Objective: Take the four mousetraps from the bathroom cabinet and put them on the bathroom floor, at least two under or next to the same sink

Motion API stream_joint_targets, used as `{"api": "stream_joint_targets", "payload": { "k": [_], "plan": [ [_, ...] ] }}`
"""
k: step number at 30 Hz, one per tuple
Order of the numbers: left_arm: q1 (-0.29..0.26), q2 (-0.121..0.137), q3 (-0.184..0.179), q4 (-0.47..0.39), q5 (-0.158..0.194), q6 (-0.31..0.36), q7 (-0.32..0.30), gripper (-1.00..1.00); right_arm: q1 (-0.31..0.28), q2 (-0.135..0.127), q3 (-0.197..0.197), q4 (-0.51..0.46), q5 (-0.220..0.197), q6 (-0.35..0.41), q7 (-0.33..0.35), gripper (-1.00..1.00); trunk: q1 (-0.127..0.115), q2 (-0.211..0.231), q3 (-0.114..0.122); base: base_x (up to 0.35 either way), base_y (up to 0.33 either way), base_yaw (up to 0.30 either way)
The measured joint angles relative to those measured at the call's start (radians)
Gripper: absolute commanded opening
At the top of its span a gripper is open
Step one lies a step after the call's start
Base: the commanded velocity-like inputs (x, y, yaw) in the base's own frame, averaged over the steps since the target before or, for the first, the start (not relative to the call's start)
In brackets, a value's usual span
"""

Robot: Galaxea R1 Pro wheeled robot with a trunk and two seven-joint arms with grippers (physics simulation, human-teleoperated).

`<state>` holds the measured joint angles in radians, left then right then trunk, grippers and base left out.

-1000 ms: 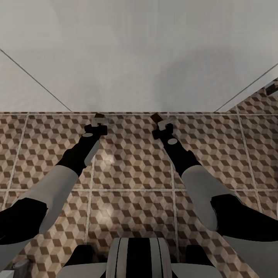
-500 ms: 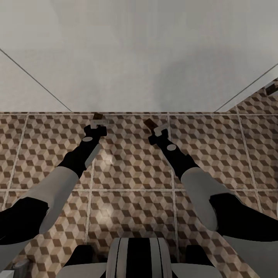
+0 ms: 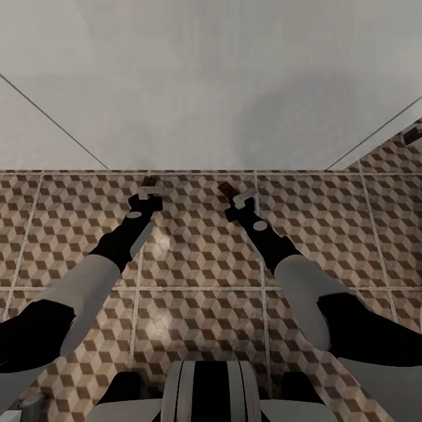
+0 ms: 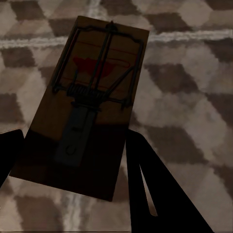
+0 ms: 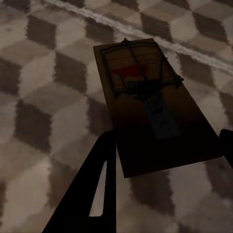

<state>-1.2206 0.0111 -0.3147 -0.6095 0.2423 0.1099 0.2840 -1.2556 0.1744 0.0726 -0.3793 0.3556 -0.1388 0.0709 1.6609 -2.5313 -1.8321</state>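
Arms grey and black — trunk striped black-white.

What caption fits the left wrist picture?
Left gripper holding a mousetrap above the patterned floor tiles.

Two mousetraps show: one mousetrap (image 4: 87, 107) and another mousetrap (image 5: 148, 102).

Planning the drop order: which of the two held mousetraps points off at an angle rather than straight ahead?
The mousetrap in the right gripper; it slants toward the robot's left. The left gripper's mousetrap points nearly straight ahead.
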Motion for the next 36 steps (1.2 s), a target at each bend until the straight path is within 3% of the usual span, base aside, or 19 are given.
{"api": "stream_joint_targets", "payload": {
  "k": [13,19,36],
  "plan": [
    [0.000,-0.003,-0.029,0.052,0.000,-0.007,-0.003,-1.00,0.000,0.000,0.000,0.005,0.000,0.000,0.000,-1.00,0.000,0.000,0.000,0.000,0.000,0.000],
    [0.000,-0.011,-0.041,0.089,-0.001,-0.081,-0.004,-1.00,0.000,0.000,0.000,0.005,0.000,0.000,0.000,-1.00,0.000,0.000,0.000,0.000,0.000,0.000],
    [0.000,-0.025,-0.043,0.177,-0.004,-0.132,-0.002,-1.00,0.000,0.000,-0.001,0.013,0.001,0.000,0.000,-1.00,0.000,0.000,0.000,0.000,0.000,0.000]
  ]
}}
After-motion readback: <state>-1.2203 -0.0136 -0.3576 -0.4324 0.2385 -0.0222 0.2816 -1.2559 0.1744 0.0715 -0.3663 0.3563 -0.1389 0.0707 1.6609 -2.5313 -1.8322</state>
